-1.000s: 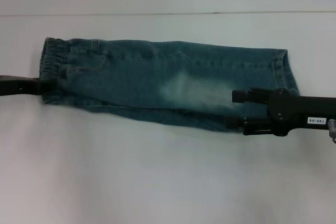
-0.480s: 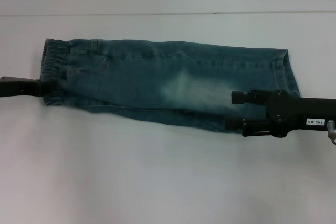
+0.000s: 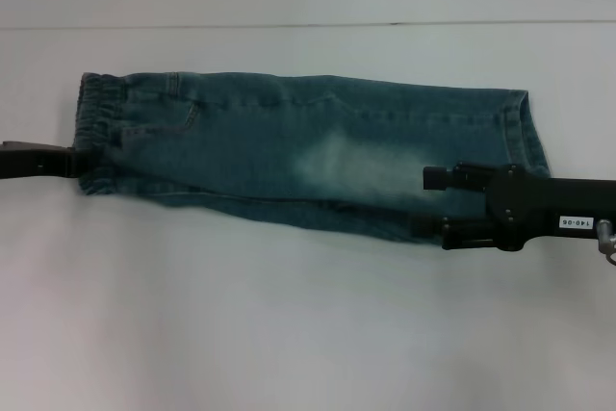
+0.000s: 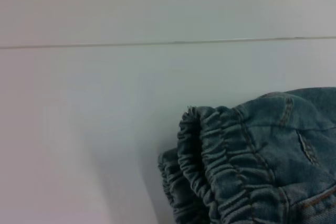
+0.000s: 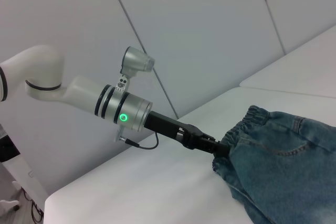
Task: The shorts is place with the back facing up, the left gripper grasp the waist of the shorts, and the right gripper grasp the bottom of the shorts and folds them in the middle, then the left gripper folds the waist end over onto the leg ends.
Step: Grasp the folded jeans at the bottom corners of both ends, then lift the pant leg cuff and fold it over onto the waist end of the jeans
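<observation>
Blue denim shorts [image 3: 308, 146] lie flat across the white table, folded lengthwise. The elastic waist [image 3: 96, 127] is at the left and the leg ends [image 3: 515, 132] at the right. My left gripper [image 3: 75, 161] reaches in from the left edge and is closing on the near corner of the waist. The right wrist view shows this closing grip on the gathered waistband [image 5: 247, 119] from the left gripper [image 5: 216, 149]. My right gripper [image 3: 429, 204] hovers over the near leg edge, open, with its two fingers spread apart. In the left wrist view only the ruffled waist [image 4: 220, 156] shows.
The white table [image 3: 289, 324] stretches in front of the shorts. A seam line [image 3: 308, 24] runs across the far side. The left arm's silver forearm [image 5: 118, 108] with a green light hangs beyond the table's left end.
The right gripper has stayed in place over the near leg edge. The shorts and the left gripper stay almost still.
</observation>
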Motion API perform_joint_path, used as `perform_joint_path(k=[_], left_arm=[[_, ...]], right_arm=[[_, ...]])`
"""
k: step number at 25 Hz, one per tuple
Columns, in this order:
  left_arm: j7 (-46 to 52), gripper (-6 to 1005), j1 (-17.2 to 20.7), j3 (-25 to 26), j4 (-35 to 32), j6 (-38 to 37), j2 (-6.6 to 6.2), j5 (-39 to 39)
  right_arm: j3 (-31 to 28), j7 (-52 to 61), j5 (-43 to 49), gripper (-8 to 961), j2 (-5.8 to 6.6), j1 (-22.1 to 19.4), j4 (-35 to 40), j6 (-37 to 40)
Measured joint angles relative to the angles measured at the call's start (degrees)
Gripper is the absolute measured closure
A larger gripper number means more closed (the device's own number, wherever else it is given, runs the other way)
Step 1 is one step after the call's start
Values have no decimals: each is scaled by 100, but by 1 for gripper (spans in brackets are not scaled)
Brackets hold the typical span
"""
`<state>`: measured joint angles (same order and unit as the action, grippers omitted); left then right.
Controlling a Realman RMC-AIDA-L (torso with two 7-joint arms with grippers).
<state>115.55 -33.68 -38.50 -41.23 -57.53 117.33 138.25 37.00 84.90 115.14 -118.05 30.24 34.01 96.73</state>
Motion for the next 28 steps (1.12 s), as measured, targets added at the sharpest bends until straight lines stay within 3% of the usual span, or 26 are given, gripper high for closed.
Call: perform_joint_path(k=[16,23,24,25,28], left_arm=[[-12,886,34,12,-180,-327,1,-195],[46,899,43,185,-782,-1334,-39,-511],[56,899,30,214,-861,-1471,-46,-555],[86,899,-1,255,-972,-1717,-66,-628],[275,900,-207,316,-1247,-2360,-183,-805]], right_arm=[[-12,12,-18,52,-18,44,-56,-207],[-165,-189,-428,102,-162,55,-304,-970],[-199,-398,-1029,151,-177,52,-666,-1468],[-199,-398,-1029,200,-177,52,-666,-1468],[-214,-1128,-2215,347,-186,125,-1513,-2240]])
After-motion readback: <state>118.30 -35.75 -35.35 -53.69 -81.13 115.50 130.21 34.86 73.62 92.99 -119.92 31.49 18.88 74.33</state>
